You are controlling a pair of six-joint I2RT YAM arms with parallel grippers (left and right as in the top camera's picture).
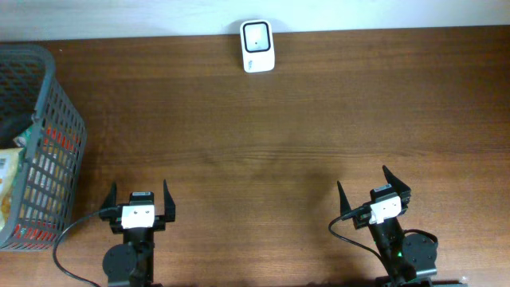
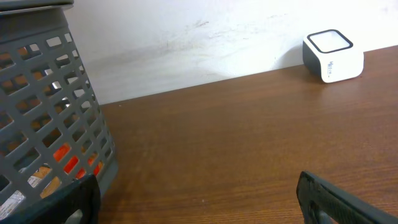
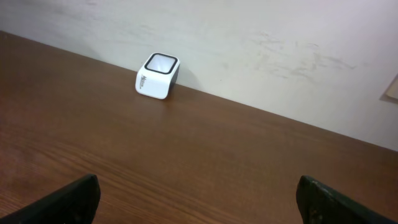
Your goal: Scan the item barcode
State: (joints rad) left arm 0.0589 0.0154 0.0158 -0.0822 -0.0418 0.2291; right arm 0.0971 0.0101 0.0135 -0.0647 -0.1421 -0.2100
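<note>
1. Both claws are spread wide and holding nothing. The left claw (image 1: 139,191) is near the basket (image 1: 60,151), and the right claw (image 1: 362,180) is over bare worktop (image 1: 279,135).
2. The stuff to scan sits in that grey basket at the left edge. I can make out a yellowish packet (image 1: 8,183) and something red through the mesh.
3. The scanner (image 1: 257,46) is at the far edge, well apart from the basket.
4. My guess is the packet is light, crinkly and a bit slippery. I'd pinch an upper edge gently and keep the printed face uncovered.
5. Can't see any barcode from here.
</note>
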